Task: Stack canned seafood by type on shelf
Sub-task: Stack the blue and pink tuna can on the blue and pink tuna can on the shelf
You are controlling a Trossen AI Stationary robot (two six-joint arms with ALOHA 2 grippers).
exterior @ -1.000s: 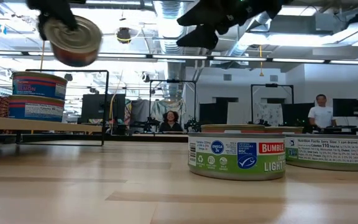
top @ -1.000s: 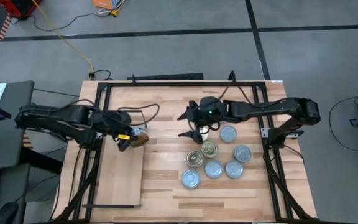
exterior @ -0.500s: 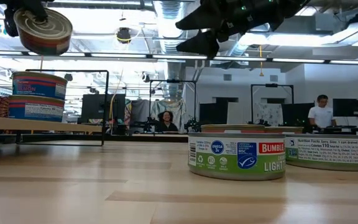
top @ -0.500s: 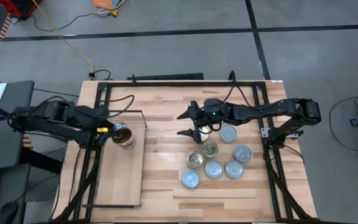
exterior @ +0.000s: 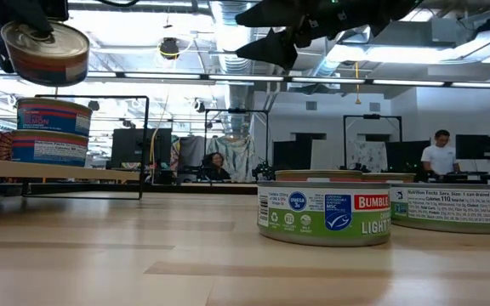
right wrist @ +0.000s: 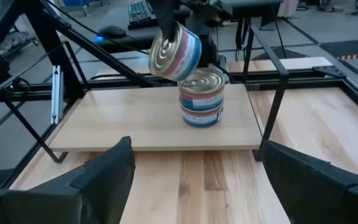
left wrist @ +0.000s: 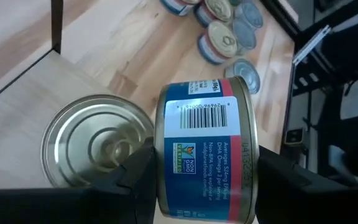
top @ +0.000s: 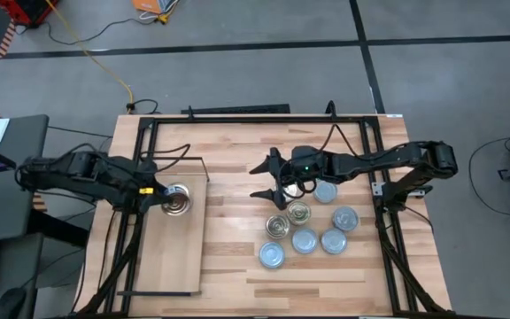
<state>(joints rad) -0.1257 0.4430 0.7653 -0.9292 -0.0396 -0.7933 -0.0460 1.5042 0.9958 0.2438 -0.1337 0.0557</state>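
L gripper [left wrist: 197, 193] is clamped on a blue-and-red labelled tin [left wrist: 205, 152], held tilted in the air just above the two-tin stack [right wrist: 201, 98] on the shelf [top: 171, 252], near its wire-frame end. R gripper [top: 266, 180] hangs over the table [top: 237, 151] w/ jaws spread wide, nothing in them, just beside the loose tins [top: 304, 228] grouped on the R side, gold and silver tops mixed. Low view: a green-label tin [exterior: 324, 212] sits nearest the camera; a person [exterior: 437, 155] stands in the room behind.

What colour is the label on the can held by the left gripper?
Blue with a red band on the can; clearest in the left wrist view.
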